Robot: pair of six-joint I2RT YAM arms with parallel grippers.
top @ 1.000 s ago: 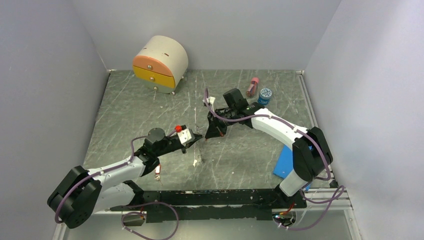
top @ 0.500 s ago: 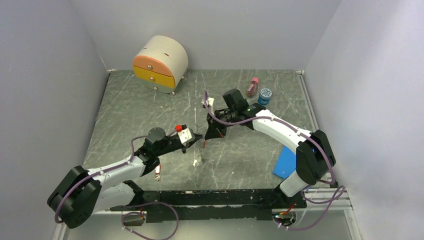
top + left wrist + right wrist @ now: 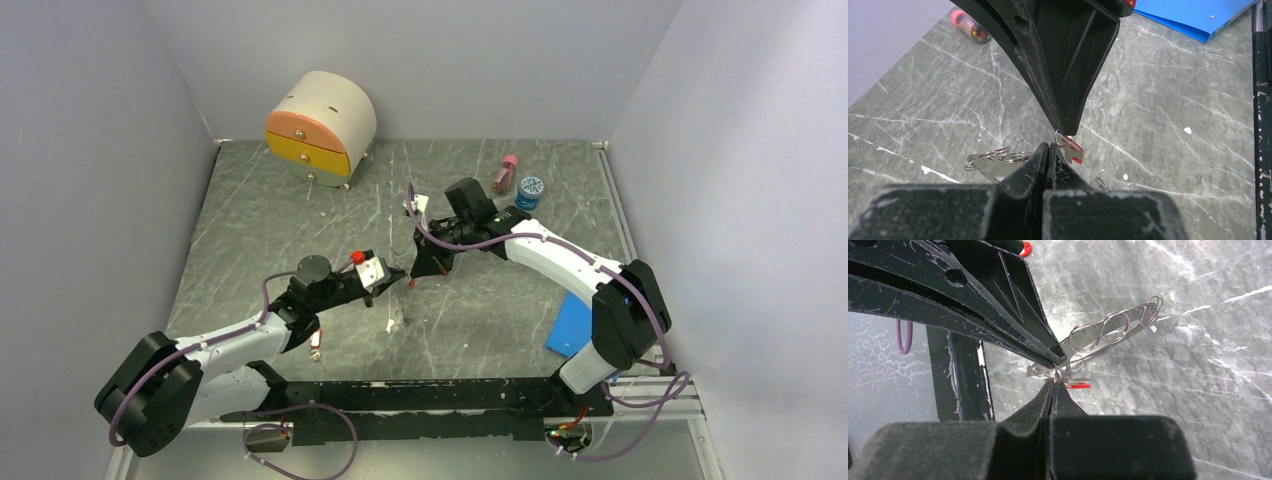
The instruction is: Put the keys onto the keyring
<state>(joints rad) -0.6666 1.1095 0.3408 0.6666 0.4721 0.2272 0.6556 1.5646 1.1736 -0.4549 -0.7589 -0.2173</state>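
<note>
My left hand (image 3: 1049,145) and right hand (image 3: 1053,382) are both pressed shut, tips meeting at a red-tagged key (image 3: 1074,146) above the desk (image 3: 1158,100); which pinches it, I cannot tell.

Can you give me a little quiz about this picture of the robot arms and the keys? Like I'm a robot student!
1. True or false: the left gripper and the right gripper are both wide open.
2. What lies flat at the right of the top view? A) blue folder B) green cup C) yellow ball
3. Fill in: the little key tag by the gripper tips is coloured ____.
Key: 1 false, both are shut with their tips meeting. 2 A. 3 red.
</note>
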